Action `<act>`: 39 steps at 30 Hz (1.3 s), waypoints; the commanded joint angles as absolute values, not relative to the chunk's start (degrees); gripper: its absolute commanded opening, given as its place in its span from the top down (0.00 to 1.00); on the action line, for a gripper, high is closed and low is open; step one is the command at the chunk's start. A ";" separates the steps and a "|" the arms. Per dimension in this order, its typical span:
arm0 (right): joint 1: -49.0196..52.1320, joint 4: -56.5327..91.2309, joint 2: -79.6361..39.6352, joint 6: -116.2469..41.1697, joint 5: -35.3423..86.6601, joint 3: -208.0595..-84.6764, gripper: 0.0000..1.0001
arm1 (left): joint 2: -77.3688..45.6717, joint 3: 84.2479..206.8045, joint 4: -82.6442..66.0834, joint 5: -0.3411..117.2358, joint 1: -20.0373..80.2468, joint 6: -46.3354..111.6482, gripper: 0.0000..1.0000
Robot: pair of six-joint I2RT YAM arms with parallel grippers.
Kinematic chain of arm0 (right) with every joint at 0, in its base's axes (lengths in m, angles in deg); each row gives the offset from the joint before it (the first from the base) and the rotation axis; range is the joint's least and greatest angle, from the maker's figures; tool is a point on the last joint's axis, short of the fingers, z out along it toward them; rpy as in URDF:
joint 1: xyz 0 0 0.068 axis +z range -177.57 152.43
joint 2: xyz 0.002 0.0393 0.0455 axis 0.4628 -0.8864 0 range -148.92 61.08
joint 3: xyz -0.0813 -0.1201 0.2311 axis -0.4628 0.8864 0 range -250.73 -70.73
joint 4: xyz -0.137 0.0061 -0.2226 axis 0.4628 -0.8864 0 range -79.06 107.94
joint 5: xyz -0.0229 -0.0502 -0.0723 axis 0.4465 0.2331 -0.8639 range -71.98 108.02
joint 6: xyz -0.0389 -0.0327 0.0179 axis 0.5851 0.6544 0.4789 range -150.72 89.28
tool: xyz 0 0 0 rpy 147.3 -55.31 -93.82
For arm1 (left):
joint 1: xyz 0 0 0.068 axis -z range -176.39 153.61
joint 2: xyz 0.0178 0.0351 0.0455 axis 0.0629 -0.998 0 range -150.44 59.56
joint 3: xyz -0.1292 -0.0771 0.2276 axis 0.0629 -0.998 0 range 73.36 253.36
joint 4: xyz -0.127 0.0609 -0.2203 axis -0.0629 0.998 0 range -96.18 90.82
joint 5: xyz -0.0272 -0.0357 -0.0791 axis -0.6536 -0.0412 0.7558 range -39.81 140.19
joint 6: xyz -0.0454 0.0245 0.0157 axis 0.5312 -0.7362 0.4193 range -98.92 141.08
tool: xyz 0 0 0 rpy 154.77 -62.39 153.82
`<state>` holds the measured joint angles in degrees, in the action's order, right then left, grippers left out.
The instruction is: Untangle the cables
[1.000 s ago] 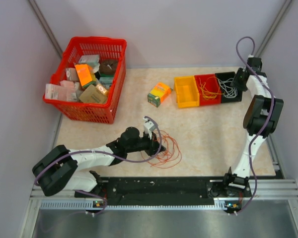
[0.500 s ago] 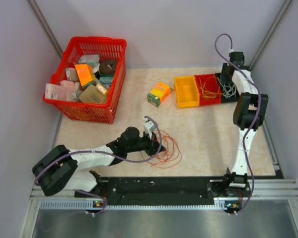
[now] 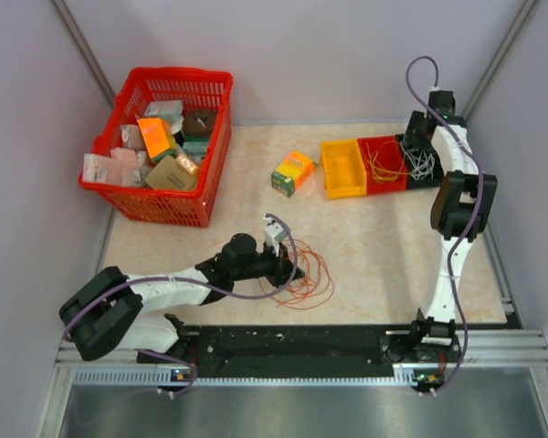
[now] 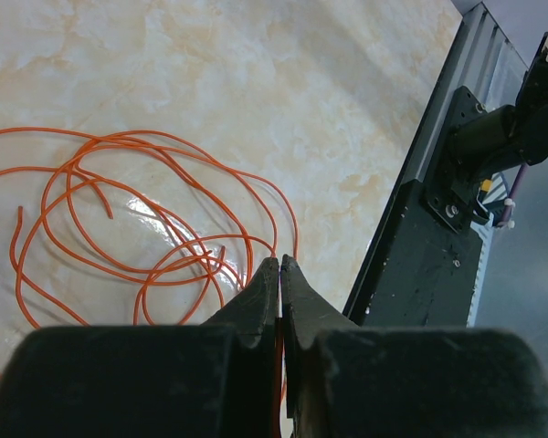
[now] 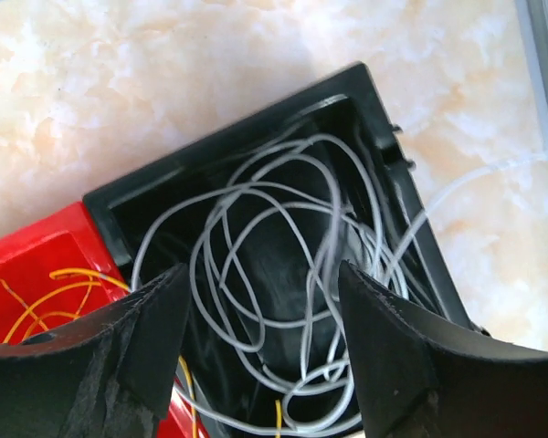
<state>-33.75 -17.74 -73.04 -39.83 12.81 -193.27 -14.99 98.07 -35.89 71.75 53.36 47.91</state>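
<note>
Orange cables (image 3: 309, 285) lie looped just ahead of the left claw (image 3: 289, 270). The right claw (image 3: 415, 151) hangs over the black bin (image 3: 426, 185), next to the red bin (image 3: 384, 190) and the bare yellow bin (image 3: 342, 172).

Left wrist: the jaws are clenched on one orange strand, probably to draw it free.

Right wrist: the fingers are spread and hold nothing. White cables (image 5: 256, 210) are heaped directly beneath in the black bin, and yellow cables (image 5: 36, 294) lie alongside in the red one, seemingly sorted by colour.

Top view: fixed high behind the near edge, looking down over the whole table (image 3: 384, 246). Left wrist: close, low over near-centre orange cables (image 4: 187, 251). Right wrist: close above far-right black bin (image 5: 210, 141). Top view shows both spots.
</note>
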 commanded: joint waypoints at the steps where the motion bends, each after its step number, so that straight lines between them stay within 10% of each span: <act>1: -38.89 -17.92 -65.13 -50.03 15.54 -192.11 0.33 | -14.62 99.02 -38.26 73.04 53.53 46.92 0.96; 9: -43.56 -15.81 -67.15 -56.47 22.68 -194.57 0.32 | -14.09 98.14 -39.49 73.91 53.53 46.65 0.81; 25: -47.35 -12.21 -80.77 -75.02 28.65 -201.07 0.48 | -14.89 98.58 -39.40 74.27 53.53 46.56 0.90; 31: -47.43 -10.09 -83.15 -74.33 27.95 -203.36 0.86 | -15.06 98.67 -39.31 74.27 53.53 46.65 0.90; 39: -46.21 -8.43 -75.25 -63.44 21.81 -197.48 1.00 | -15.15 98.49 -39.66 74.18 53.53 46.74 0.91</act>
